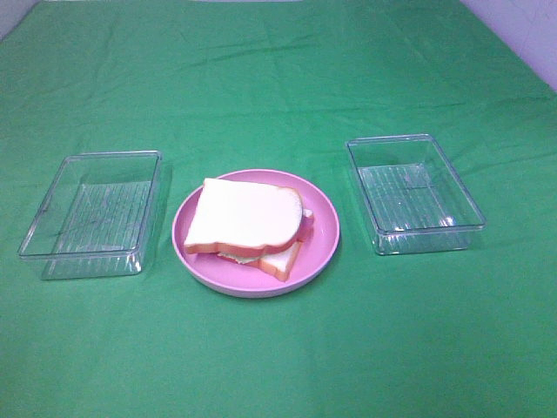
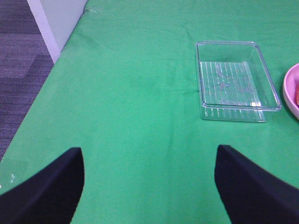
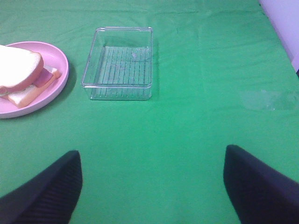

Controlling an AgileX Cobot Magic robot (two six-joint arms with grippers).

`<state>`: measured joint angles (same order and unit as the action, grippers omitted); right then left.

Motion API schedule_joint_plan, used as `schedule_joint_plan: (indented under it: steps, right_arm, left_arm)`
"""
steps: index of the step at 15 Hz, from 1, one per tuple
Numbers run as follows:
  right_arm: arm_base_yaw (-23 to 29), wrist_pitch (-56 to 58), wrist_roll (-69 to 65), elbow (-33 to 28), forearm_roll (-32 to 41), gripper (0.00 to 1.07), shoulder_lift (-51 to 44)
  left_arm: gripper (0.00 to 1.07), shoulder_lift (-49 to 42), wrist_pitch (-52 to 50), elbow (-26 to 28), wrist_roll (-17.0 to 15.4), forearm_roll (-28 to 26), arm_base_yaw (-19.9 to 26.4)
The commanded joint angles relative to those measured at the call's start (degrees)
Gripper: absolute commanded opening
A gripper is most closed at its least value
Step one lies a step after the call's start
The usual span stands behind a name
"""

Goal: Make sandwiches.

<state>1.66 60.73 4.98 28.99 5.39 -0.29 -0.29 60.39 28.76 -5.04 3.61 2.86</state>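
Note:
A stacked sandwich [image 1: 250, 225] lies on the round pink plate [image 1: 324, 235] in the middle of the green cloth; white bread with orange-brown crust tops it, and pale green and pink layers peek out below. The right wrist view shows the same sandwich [image 3: 21, 73] off to one side. Neither arm appears in the high view. My left gripper [image 2: 149, 186] is open over bare cloth, far from the plate [image 2: 290, 91]. My right gripper [image 3: 152, 189] is open too, with nothing between its fingers.
Two clear plastic trays flank the plate, both with nothing in them: one on the left [image 1: 91, 213] [image 2: 236, 86], one on the right [image 1: 413, 192] [image 3: 119, 63]. The cloth's edge and grey floor [image 2: 21, 60] show in the left wrist view.

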Motion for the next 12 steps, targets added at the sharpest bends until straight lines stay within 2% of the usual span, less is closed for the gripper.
schedule_joint_plan:
  steps: [1,3,7,9,11,12]
  right_arm:
    - [-0.3,0.0,0.7,0.1,-0.2,0.78,-0.5]
    - [-0.3,0.0,0.7,0.1,-0.2,0.78,-0.5]
    - [-0.3,0.0,0.7,0.1,-0.2,0.78,-0.5]
    - [-0.3,0.0,0.7,0.1,-0.2,0.78,-0.5]
    - [-0.3,0.0,0.7,0.1,-0.2,0.78,-0.5]
    - [-0.3,0.0,0.7,0.1,-0.2,0.78,-0.5]
  left_arm:
    - [0.74,-1.3,-0.3,-0.1,0.2,-0.1,0.2]
    - [0.74,-1.3,-0.3,-0.1,0.2,-0.1,0.2]
    - [0.74,-1.3,-0.3,-0.1,1.0,-4.0,0.2]
    - [0.74,-1.3,-0.5,-0.1,3.4,-5.8,0.2]
    - [0.74,-1.3,-0.5,-0.2,7.2,-6.8,0.2]
    - [0.74,-1.3,-0.5,-0.2,7.3,-6.8,0.2]
